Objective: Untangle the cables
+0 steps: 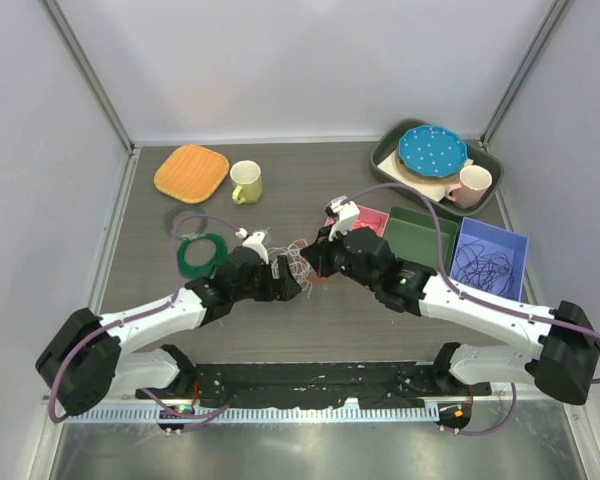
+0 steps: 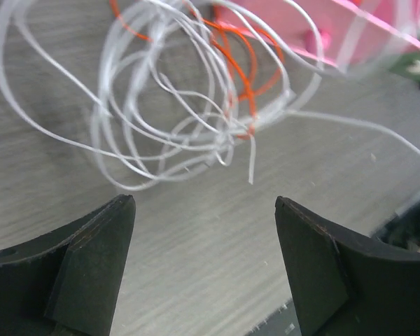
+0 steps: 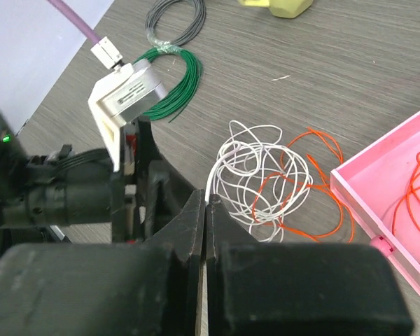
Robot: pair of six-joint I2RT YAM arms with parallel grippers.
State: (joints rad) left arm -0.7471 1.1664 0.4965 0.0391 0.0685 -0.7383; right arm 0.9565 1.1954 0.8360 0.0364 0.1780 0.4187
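Grey wood-grain bench (image 1: 320, 320) lies between white walls, and I reach over it with both arms. At the far left an orange mat (image 1: 191, 172) lies flat, and a yellow mug (image 1: 246, 182) stands just beside it. Nearer to me a grey wound ring (image 1: 184, 219) and a green wound ring (image 1: 201, 254) lie touching each other.

My left hand (image 2: 204, 206) comes next. Its two fingers stand wide apart with only bare bench between them, so it holds nothing. It points at the cables (image 3: 255, 183), which lie close in front of its fingertips.

The cables are a loose tangle of white and orange loops on the bench, near the middle, between my two hands and just beside the pink tray (image 3: 399, 182).

My right hand (image 3: 207, 199) is closed completely, finger against finger. One white strand of the tangle runs straight into the slit at the fingertips, so it seems pinched there.

More orange loops lie inside the pink tray. To the right stand a green box (image 1: 420, 235) and a blue box (image 1: 504, 240) with dark loops in it. Behind them a dark tray (image 1: 395, 136) carries a blue dotted plate (image 1: 432, 150) and a pink mug (image 1: 473, 183).
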